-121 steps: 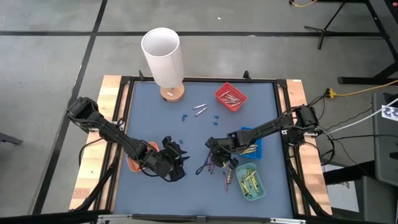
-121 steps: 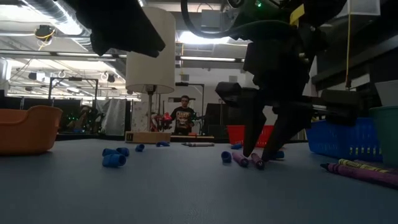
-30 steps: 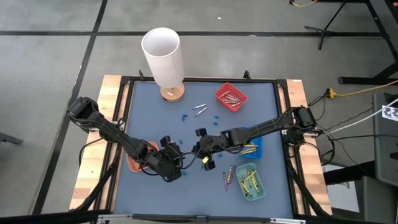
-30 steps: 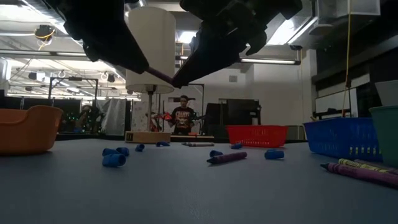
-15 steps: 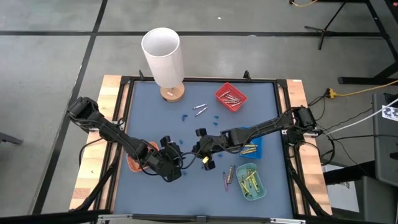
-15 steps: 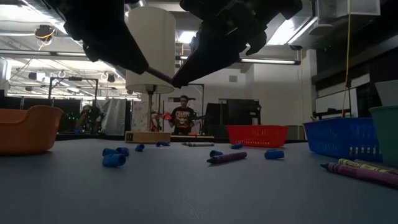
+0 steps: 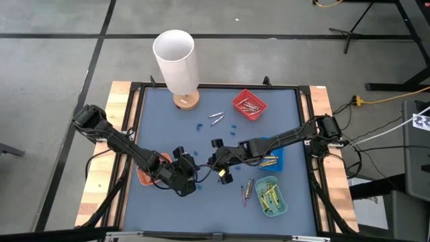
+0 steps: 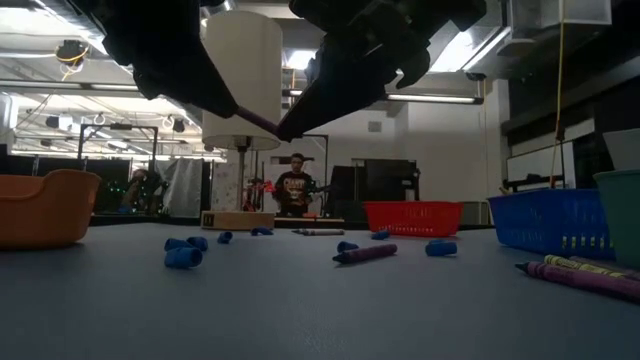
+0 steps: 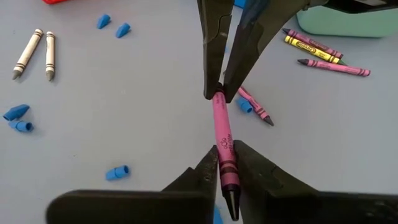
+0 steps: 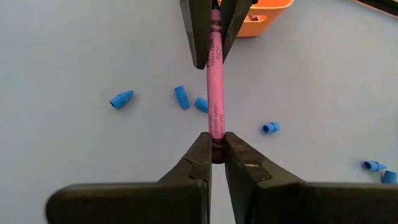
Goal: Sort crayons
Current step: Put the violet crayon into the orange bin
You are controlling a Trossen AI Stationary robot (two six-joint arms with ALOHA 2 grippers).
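Note:
A pink crayon (image 9: 221,127) hangs in the air between my two grippers, above the table's middle. My left gripper (image 9: 226,163) is shut on it near its pointed end, and my right gripper (image 10: 216,146) is shut on its flat end. In the high view the left gripper (image 7: 195,176) and right gripper (image 7: 213,163) meet tip to tip. Two silver-grey crayons (image 7: 216,117) lie flat at the far middle. More crayons (image 7: 246,191) lie by the teal tray, and one purple crayon (image 8: 365,254) lies on the mat. My left gripper pinches the crayon's wrapper near the pointed end (image 9: 224,157) between its two fingers; the point sticks back past them. The fingers run along the crayon, coming from the table's left. The crayon is lifted clear. My right gripper pinches the crayon's flat end (image 10: 216,135) between its two fingertips. It comes from the table's right, in line with the crayon. The crayon reaches straight ahead to the other gripper, clear of the table and slightly tilted (image 8: 258,122).
An orange tray (image 7: 144,176) sits at the left edge, a red tray (image 7: 249,105) at the far right, a blue tray (image 7: 272,156) and a teal tray (image 7: 270,195) at the right. A white lamp (image 7: 176,64) stands far left. Blue bits (image 8: 185,255) lie scattered about.

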